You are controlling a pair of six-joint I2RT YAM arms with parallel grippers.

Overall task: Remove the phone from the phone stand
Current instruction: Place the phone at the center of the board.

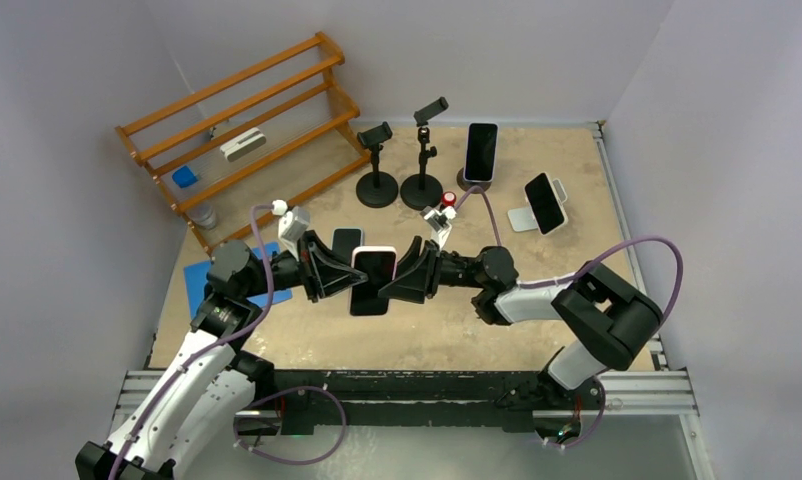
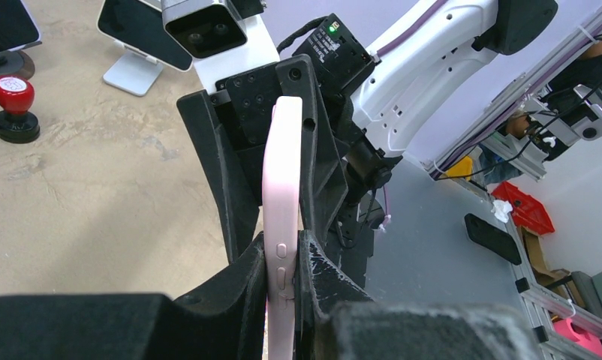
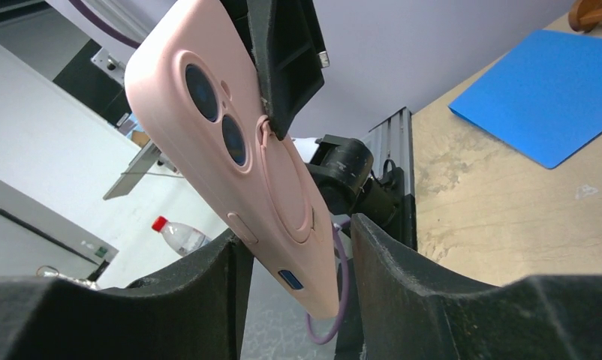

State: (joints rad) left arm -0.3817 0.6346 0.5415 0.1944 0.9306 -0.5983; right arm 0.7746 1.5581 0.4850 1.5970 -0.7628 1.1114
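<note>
A phone in a pink case point(image 1: 373, 280) hangs above the middle of the table, screen facing up in the top view. My left gripper point(image 1: 343, 276) is shut on its left edge; in the left wrist view its fingers point(image 2: 245, 277) pinch the pink edge point(image 2: 283, 187) by the side buttons. My right gripper point(image 1: 401, 279) reaches in from the right. In the right wrist view the phone's back point(image 3: 238, 150) sits between the right gripper's point(image 3: 294, 251) open jaws, with a gap at the right finger. Two empty black phone stands point(image 1: 377, 168) point(image 1: 423, 160) stand at the back.
Another phone stands on a round base point(image 1: 480, 152) and one on a white stand point(image 1: 544, 203) at the back right. A dark phone point(image 1: 347, 240) lies behind my left gripper. A red stamp point(image 1: 448, 199), a blue mat point(image 1: 199, 277) and a wooden rack point(image 1: 242, 130) are also there.
</note>
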